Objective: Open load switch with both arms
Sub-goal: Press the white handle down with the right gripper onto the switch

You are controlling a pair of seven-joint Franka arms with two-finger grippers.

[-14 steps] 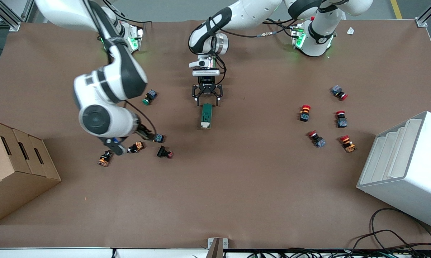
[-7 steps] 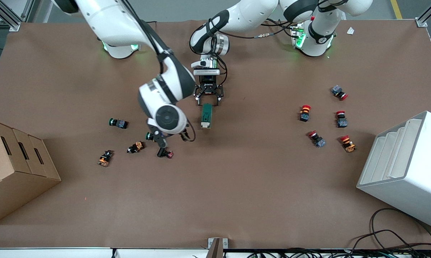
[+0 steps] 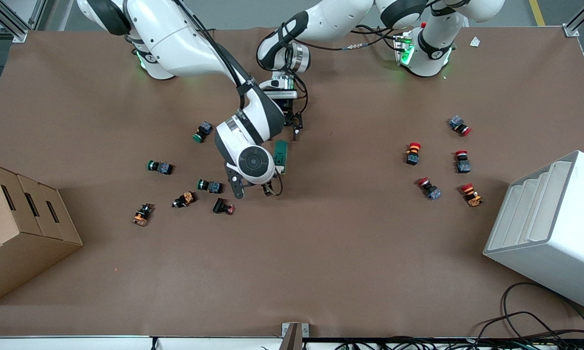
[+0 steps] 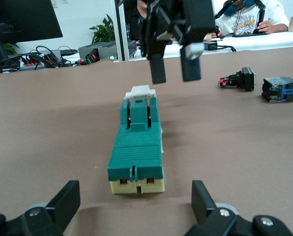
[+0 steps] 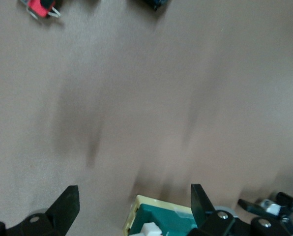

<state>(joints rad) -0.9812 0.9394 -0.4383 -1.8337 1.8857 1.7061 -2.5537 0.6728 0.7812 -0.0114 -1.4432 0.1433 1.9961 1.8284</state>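
White jointed arms [image 3: 185, 34], black bands, black cables, green-lit bases [image 3: 406, 54], black two-finger grippers.

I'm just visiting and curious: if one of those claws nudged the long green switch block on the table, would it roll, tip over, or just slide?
The load switch would probably slide: it lies flat and long, with boxy sides. It looks like rigid plastic, so likely stiff and light. The open left claw sits at one end, and the open right claw hangs over its white end.

A dark green load switch [image 4: 135, 147] with a white toggle and cream base lies on a plain brown table [image 3: 321, 253]. At its three o'clock sit red-capped push buttons [image 3: 413, 152]; at nine o'clock, green-capped buttons [image 3: 159, 166].
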